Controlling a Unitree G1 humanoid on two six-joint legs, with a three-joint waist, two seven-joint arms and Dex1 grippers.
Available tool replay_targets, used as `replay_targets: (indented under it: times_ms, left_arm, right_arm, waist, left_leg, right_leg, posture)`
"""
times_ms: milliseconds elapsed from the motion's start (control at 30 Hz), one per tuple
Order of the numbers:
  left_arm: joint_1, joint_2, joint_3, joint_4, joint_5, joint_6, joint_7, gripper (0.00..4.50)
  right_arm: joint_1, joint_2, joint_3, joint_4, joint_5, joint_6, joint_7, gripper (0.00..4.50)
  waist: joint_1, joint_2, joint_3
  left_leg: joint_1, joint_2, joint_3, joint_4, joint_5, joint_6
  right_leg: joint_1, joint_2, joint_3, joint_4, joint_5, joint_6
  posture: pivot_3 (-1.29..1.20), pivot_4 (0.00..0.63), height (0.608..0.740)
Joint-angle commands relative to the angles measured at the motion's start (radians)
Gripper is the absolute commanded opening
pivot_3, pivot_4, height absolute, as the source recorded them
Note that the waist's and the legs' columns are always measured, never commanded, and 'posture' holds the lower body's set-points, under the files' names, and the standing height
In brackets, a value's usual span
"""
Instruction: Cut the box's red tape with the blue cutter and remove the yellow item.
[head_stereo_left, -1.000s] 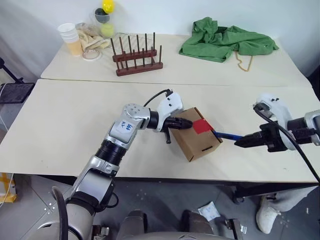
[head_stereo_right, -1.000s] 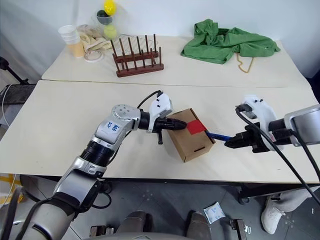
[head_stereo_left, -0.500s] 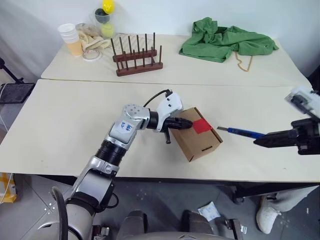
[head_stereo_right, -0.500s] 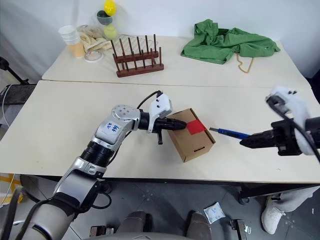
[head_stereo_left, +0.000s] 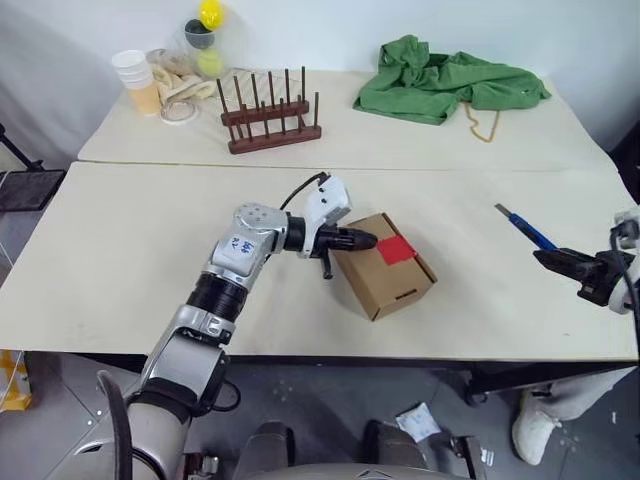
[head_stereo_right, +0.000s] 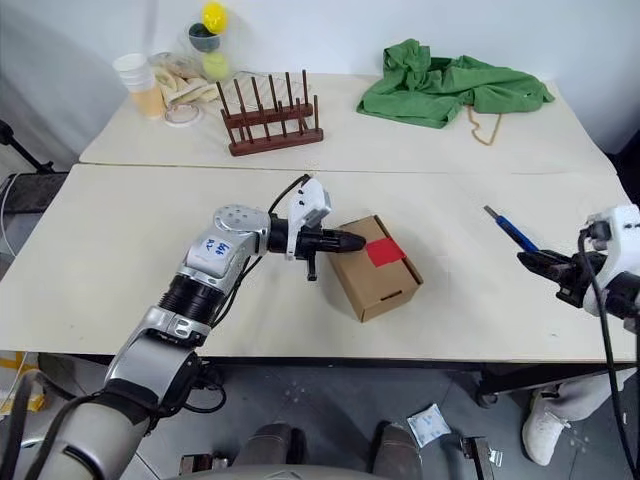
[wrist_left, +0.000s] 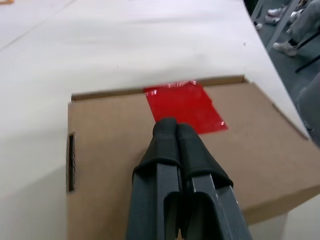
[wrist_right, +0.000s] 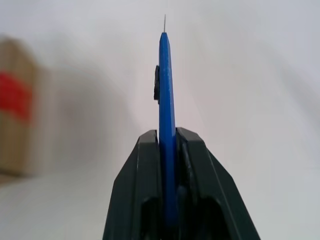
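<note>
The blue cutter (wrist_right: 166, 115) is clamped edge-on between the two black fingers (wrist_right: 136, 200) of the right claw (wrist_right: 167, 145), which are pressed against its flat sides. The slim blue body is seen running straight out past the fingertips, with a dark slider button on one side and a thin blade tip at its far end. A pale surface (wrist_right: 250, 90) is spread behind it. Off to one side, well apart from the cutter, the brown box (wrist_right: 17, 115) is seen blurred, with the red tape (wrist_right: 14, 95) on it.
</note>
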Motion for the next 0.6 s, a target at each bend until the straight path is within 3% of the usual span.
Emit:
replay_targets:
  times_ms: [33,167,333,433,500,600]
  left_arm:
    - [-0.025,0.023,0.053,-0.058,-0.065,0.001,-0.045,0.00]
    - [-0.006,0.092,0.084,-0.106,-0.107,0.035,-0.101,0.00]
    - [0.081,0.247,0.076,-0.177,-0.102,0.078,-0.169,0.00]
    - [0.170,0.334,0.078,-0.227,-0.091,0.104,-0.168,0.00]
    - [0.224,0.363,0.075,-0.270,-0.093,0.125,-0.158,0.00]
    - [0.293,0.361,0.070,-0.322,-0.097,0.139,-0.117,0.00]
  right_arm:
    - [-0.075,0.047,0.031,0.123,-0.121,-0.107,0.063,0.15]
    - [-0.092,0.052,0.077,0.205,-0.240,-0.195,0.161,1.33]
    - [-0.050,0.023,-0.049,0.157,-0.198,-0.254,0.346,2.95]
    - [0.012,-0.027,-0.131,0.024,-0.091,-0.123,0.486,2.95]
    - [0.056,-0.060,-0.117,-0.052,-0.077,-0.046,0.530,2.95]
    - [0.018,-0.007,-0.051,-0.115,-0.128,-0.073,0.478,2.58]
  waist:
    - [-0.007,0.001,0.000]
    - [-0.015,0.003,0.001]
    - [-0.016,0.005,0.000]
    - [-0.015,0.005,0.001]
    - [-0.014,0.005,0.001]
    - [-0.010,0.002,0.001]
  left_leg:
    - [0.000,0.000,0.000,-0.001,0.000,0.000]
    - [0.001,0.000,0.000,-0.002,0.000,0.000]
    - [0.002,0.000,0.001,-0.004,0.000,0.000]
    - [0.003,0.000,0.002,-0.003,0.000,0.000]
    - [0.003,0.000,0.002,-0.004,0.000,0.000]
    - [0.004,0.000,0.002,-0.002,0.000,0.000]
  right_leg:
    - [0.000,0.000,0.000,0.000,0.000,0.000]
    - [0.000,0.000,0.000,0.000,0.000,0.000]
    - [0.000,0.000,0.001,0.000,0.000,0.000]
    - [0.000,0.000,0.002,0.000,0.000,0.000]
    - [0.000,0.000,0.002,-0.001,0.000,0.000]
    - [0.002,0.000,0.002,-0.001,0.000,0.000]
  posture:
    - [0.00,0.150,0.740]
    - [0.00,0.150,0.740]
    - [0.00,0.150,0.740]
    - [0.00,0.150,0.740]
    - [0.00,0.150,0.740]
    - [0.00,0.150,0.740]
